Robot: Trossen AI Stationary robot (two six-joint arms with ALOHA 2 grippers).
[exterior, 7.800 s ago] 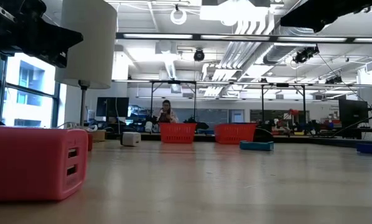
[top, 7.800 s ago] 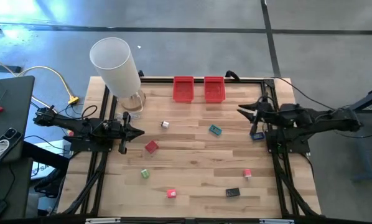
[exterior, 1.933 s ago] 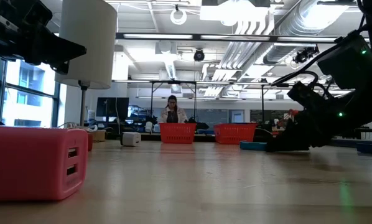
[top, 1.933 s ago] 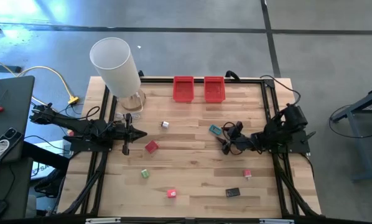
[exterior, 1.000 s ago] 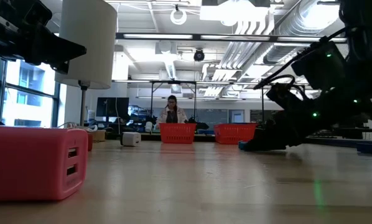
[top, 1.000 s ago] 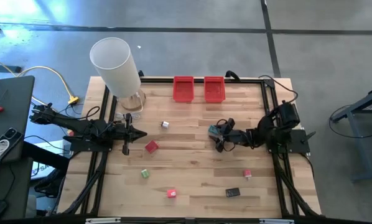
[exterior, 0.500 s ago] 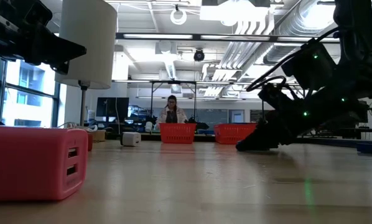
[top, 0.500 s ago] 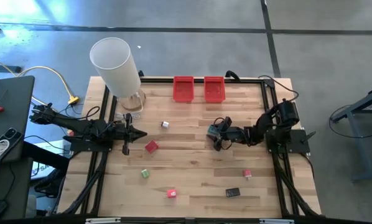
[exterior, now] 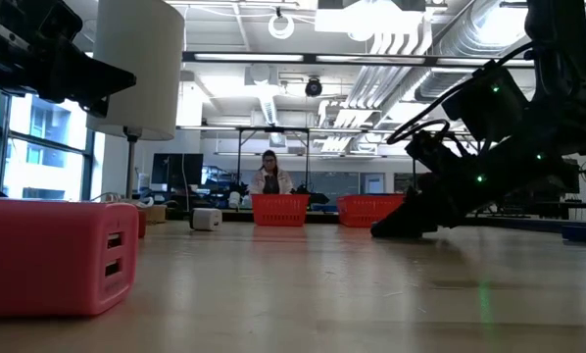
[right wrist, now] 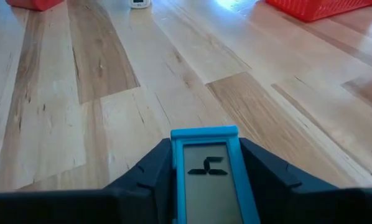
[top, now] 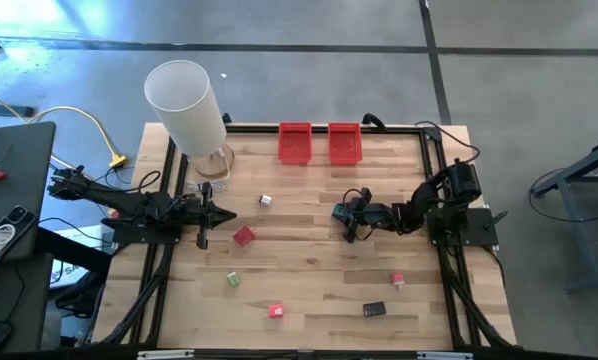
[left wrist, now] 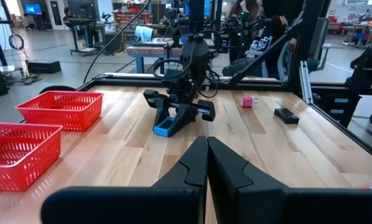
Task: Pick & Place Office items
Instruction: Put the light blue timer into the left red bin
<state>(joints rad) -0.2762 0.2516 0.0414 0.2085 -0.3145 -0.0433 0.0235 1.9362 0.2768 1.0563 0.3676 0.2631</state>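
Note:
A flat teal-blue piece with a grey face [right wrist: 206, 168] lies on the table right of centre [top: 339, 210], one end on the wood [left wrist: 163, 130]. My right gripper [top: 344, 215] slants down over it, shut on it. My left gripper [top: 224, 213] waits shut and level at the table's left, its fingertips together [left wrist: 207, 162]. Other office items lie loose: a red piece [top: 243, 236], a white one [top: 265, 200], a green one [top: 233, 280], a red-pink one [top: 275, 311], a black one [top: 374, 309] and a pink one [top: 397, 280]. My right gripper pinches the teal-blue piece's two long sides [right wrist: 173, 163] between its two fingers [right wrist: 150, 171]. The fingers come slanting down from the table's right and lie along the piece. Its free end [right wrist: 204, 132] sticks out past the fingertips and rests on the table.
Two red bins [top: 295, 143] [top: 344, 142] stand side by side at the far edge. A tall white cylinder [top: 185, 105] stands at the far left corner. A big red block [exterior: 58, 255] fills the low view's near left. Black frame rails run along the table's edges.
My right gripper has edged toward the table's left over the teal-blue piece, and its fingers have drawn in onto the piece's sides. The piece has stayed on the table.

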